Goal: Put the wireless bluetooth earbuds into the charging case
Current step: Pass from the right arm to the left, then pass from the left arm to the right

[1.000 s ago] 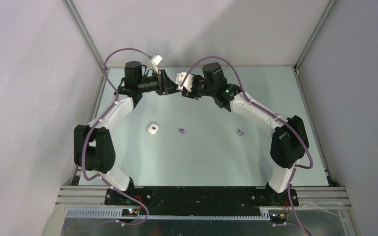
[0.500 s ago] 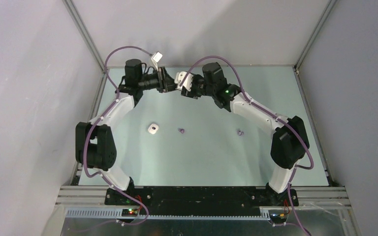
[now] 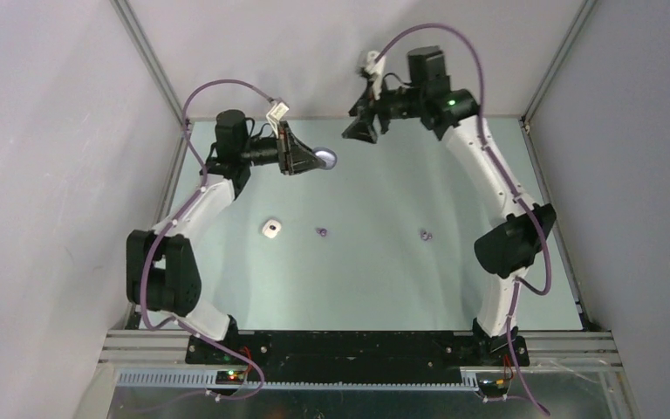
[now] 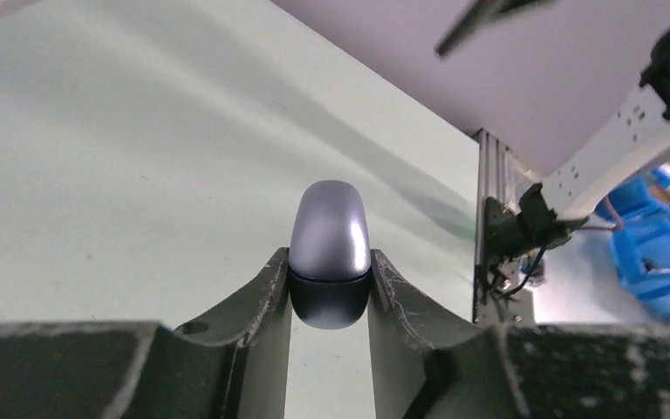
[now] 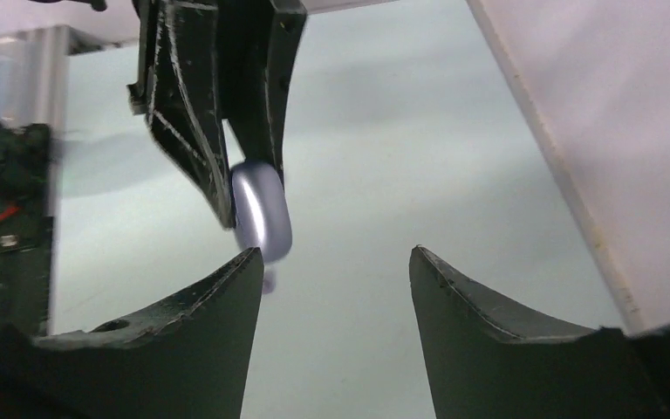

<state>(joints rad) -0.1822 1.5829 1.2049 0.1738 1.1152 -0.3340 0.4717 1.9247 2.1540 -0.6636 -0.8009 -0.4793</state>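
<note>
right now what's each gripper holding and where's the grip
Left gripper pinches the case by its sides near the darker end, the rest jutting out. Right gripper is open, empty.

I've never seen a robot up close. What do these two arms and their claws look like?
The left arm and right arm have white shells between bulky black joints. A purple cable loops along each. A green light glows near the right wrist. The left gripper and right gripper are black, each with two curved, scuffed fingers.
</note>
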